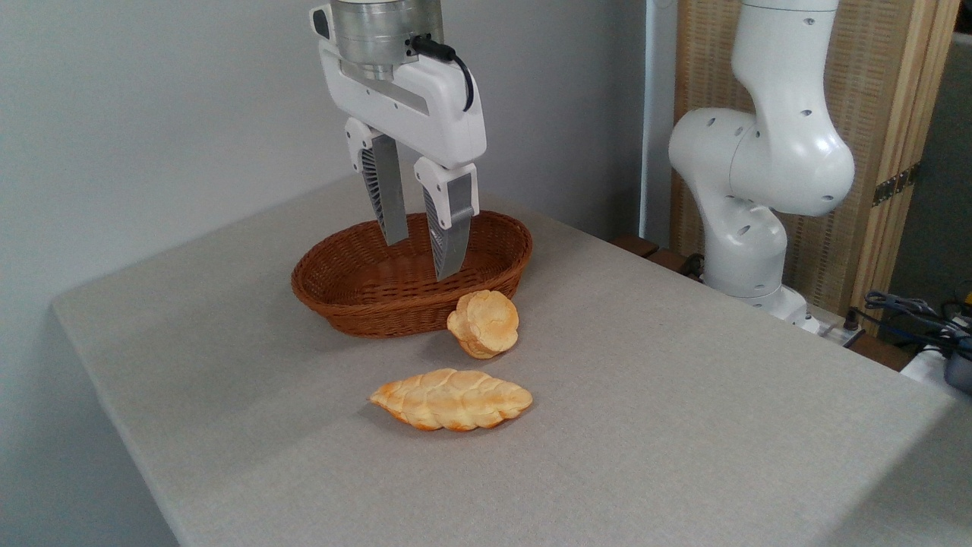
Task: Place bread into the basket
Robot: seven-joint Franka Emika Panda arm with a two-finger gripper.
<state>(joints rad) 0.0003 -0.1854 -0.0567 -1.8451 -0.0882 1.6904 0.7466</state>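
The jaws (422, 254) hang open and empty, the two grey fingers (385, 199) pointing down with a clear gap between them, above the basket (345, 292); the fingertips appear in front of its far rim and hollow. The basket (oval, brown wicker, shallow) stands on the grey bench (683, 395) and nothing shows inside it. The bread (486, 322), a small round lobed bun with pale top and golden edges, stands tilted on its edge just outside the basket, at its near right wall and seemingly leaning on it. A braided loaf (452, 399) lies flat on the bench nearer the camera than the basket, apart from the bun. The arm's white base (759, 159) rises beyond the bench, to the basket's right.
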